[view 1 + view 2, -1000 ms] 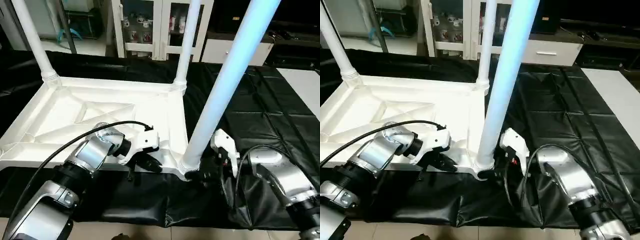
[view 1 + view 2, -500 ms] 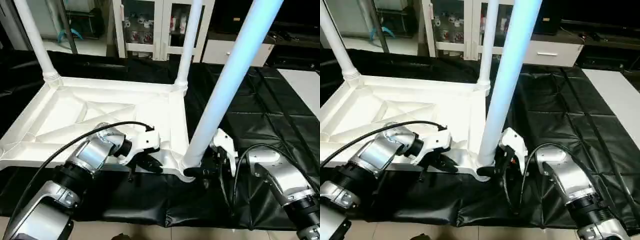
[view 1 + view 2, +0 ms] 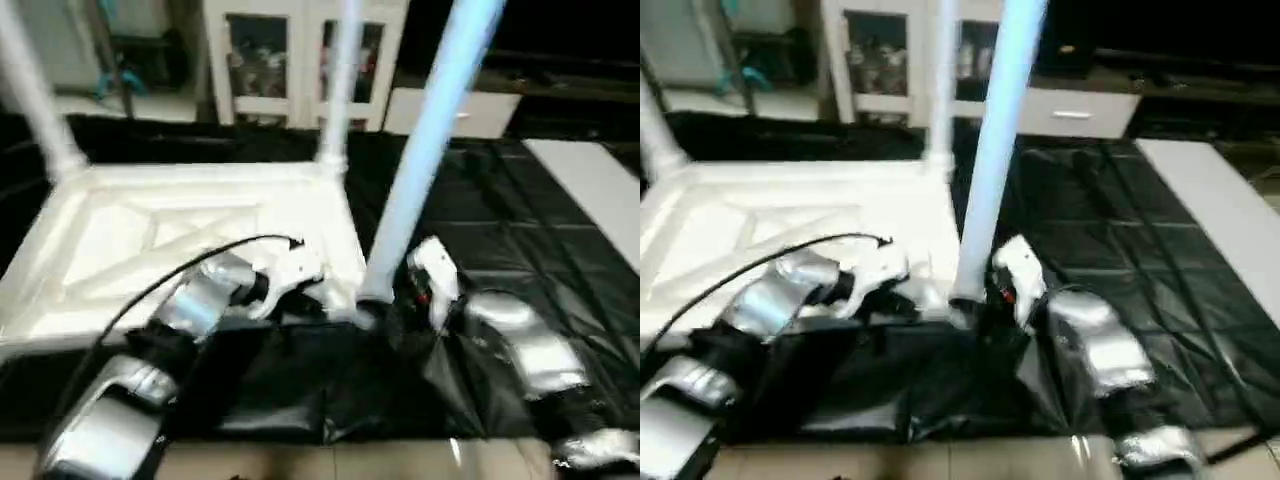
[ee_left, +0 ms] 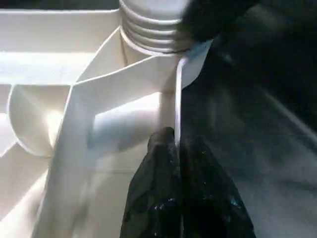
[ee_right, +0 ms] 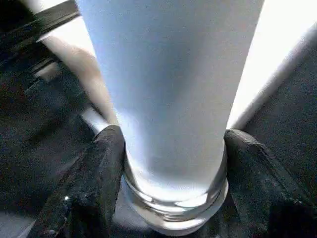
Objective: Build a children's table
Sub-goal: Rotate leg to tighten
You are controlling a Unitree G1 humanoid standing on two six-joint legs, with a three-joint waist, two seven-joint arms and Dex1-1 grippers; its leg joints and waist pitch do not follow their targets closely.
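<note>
At the near corner in the head view, my right pincer point(image 3: 385, 318) straddles the leg point(image 3: 425, 160); skewed, its thread could jam. Left wrist view: my left pincer point(image 4: 177, 148) pinches the tabletop point(image 4: 59, 129) rim and may slip.

upright legs point(image 3: 430, 150) crowding the tabletop point(image 3: 150, 230), open black sheet point(image 3: 540, 230) rightward

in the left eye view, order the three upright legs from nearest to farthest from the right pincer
1. Near-right leg: between the fingers of the right pincer, at the tabletop's near right corner.
2. Far-right leg: at the far right corner.
3. Far-left leg: at the far left corner, diagonally across.
</note>
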